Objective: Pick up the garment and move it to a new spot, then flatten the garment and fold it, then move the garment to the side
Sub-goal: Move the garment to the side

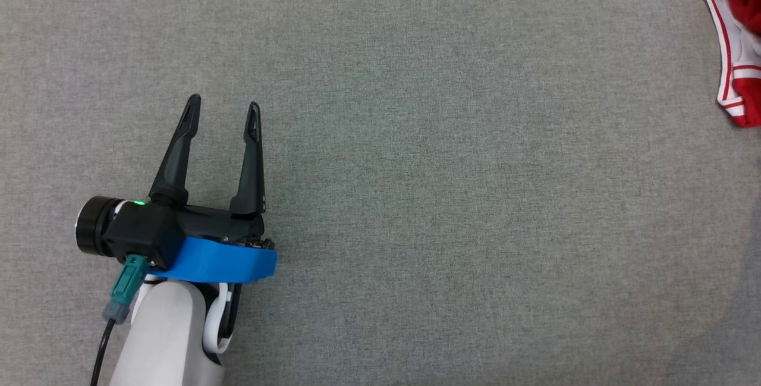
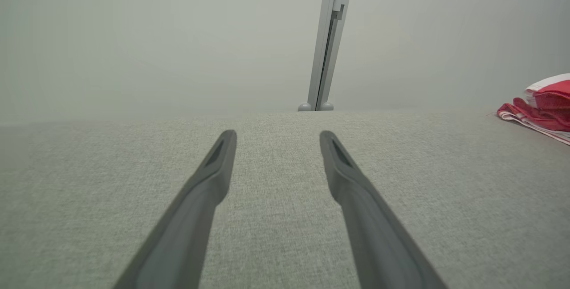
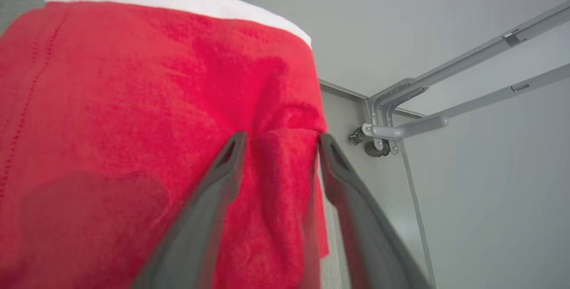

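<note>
Garment [image 1: 740,47]: red, white trim, bunched at upper right edge of head view, lying on grey surface [image 1: 446,166]. Cut off by frame there. Same heap at far right of left wrist view [image 2: 545,102], well apart from left gripper [image 1: 224,103]. Left gripper released, fingers wide, nothing between, low over bare surface at lower left. Right gripper [image 3: 281,136] spread wide in its wrist view, red fold between fingers, touching both tips. Not clamped.

The left gripper [image 1: 224,101] has black fingers [image 1: 175,154], a blue band [image 1: 220,261], teal plug [image 1: 132,276], white forearm [image 1: 166,332].
</note>
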